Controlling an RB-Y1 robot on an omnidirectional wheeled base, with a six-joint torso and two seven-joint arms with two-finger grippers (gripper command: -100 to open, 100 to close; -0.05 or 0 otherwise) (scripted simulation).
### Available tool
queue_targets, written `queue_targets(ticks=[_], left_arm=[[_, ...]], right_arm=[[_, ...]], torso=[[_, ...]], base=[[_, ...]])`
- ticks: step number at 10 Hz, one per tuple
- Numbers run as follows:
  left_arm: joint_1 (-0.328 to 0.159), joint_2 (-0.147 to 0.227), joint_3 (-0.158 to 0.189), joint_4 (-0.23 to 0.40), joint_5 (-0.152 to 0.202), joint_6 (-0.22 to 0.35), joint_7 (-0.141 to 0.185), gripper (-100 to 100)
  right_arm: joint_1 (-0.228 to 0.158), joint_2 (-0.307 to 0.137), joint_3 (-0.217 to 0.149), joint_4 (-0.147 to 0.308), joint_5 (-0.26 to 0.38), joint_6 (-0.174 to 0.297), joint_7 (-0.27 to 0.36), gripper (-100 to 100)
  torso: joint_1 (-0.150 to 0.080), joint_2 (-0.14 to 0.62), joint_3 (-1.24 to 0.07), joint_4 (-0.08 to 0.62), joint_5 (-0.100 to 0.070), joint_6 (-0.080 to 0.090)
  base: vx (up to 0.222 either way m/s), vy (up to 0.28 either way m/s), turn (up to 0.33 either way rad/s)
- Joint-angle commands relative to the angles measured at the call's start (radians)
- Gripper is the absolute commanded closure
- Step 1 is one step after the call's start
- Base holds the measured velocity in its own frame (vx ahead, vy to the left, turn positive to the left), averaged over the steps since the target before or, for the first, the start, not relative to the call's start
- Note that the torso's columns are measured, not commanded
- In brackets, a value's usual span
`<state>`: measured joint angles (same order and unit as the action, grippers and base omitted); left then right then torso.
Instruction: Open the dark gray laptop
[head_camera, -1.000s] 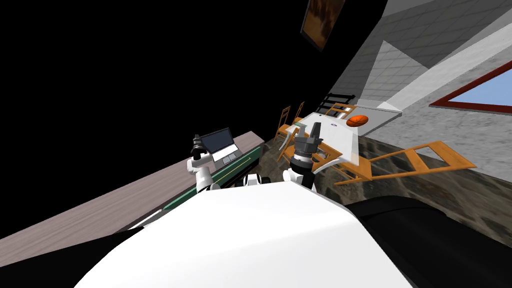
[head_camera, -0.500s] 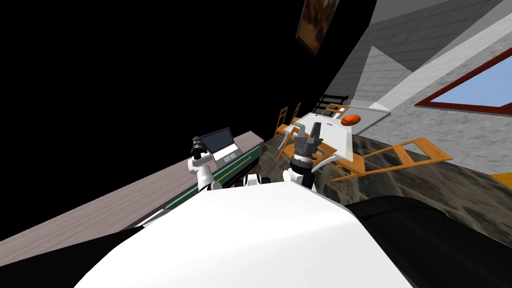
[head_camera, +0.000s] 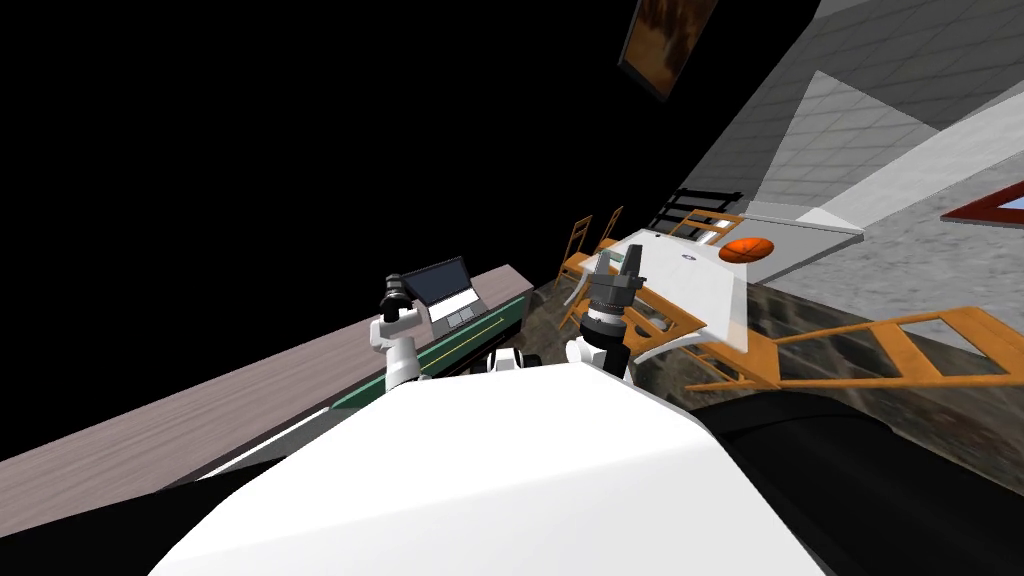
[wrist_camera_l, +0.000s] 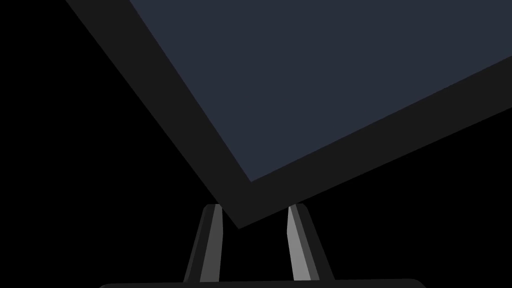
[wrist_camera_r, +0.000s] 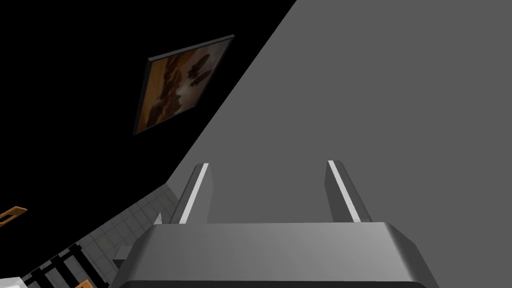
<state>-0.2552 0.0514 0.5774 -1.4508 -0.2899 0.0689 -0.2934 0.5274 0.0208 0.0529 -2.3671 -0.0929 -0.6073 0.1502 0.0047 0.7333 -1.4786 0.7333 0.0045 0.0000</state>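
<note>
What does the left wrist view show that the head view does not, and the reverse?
Left wrist view: one corner of the laptop screen close up, a black bezel around a dark blue panel, right at the left pincer. Head view: the keyboard, the long counter beneath, the right pincer open, an orange ball on a white table. Both: the laptop with its lid raised.

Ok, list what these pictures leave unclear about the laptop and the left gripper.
Whether the left gripper touches the laptop: left wrist view, the lid's corner covers the contact; head view, too small.
Its keyboard: left wrist view, beyond the edge; head view, keys too small.
The lid's back: faces away from both cameras.
</note>
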Motion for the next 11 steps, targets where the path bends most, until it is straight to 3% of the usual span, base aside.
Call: queue_targets(ticks=[1, 4, 5, 8, 10, 11], left_arm=[[0.069, 0.044, -0.083, -0.024, 0.057, 0.015, 0.031, 100], [0.12, 0.079, -0.163, -0.05, 0.101, 0.024, 0.054, 100], [0.102, 0.082, -0.144, -0.059, 0.093, 0.024, 0.049, 100], [0.106, 0.062, -0.117, 0.013, 0.116, -0.08, 0.005, 100], [0.106, 0.062, -0.117, 0.013, 0.116, -0.134, 0.005, 100], [0.107, 0.051, -0.102, 0.051, 0.127, -0.173, -0.019, 100]], right_arm=[[0.0, 0.0, 0.0, 0.0, 0.0, 0.0, 0.0, 0], [0.0, 0.0, 0.0, 0.0, 0.0, 0.0, 0.0, 0], [0.0, 0.0, 0.0, 0.0, 0.0, 0.0, 0.0, 0], [0.0, 0.0, 0.0, 0.0, 0.0, 0.0, 0.0, 0], [0.0, 0.0, 0.0, 0.0, 0.0, 0.0, 0.0, 0], [0.0, 0.0, 0.0, 0.0, 0.0, 0.0, 0.0, 0]], torso=[[-0.001, 0.0, 0.0, -0.001, 0.0, -0.002], [0.002, 0.0, 0.0, -0.002, 0.002, 0.003], [0.001, -0.001, -0.001, -0.002, 0.002, 0.002], [-0.001, -0.002, -0.001, -0.001, 0.0, 0.004], [-0.001, -0.006, -0.003, -0.003, 0.001, 0.003], [-0.002, -0.004, -0.003, -0.001, -0.001, 0.002]], base=[[0.097, -0.098, 0.241], [0.053, -0.068, 0.139], [0.01, -0.02, 0.037], [-0.016, 0.013, -0.048], [-0.015, 0.004, -0.029], [-0.004, 0.01, -0.048]])
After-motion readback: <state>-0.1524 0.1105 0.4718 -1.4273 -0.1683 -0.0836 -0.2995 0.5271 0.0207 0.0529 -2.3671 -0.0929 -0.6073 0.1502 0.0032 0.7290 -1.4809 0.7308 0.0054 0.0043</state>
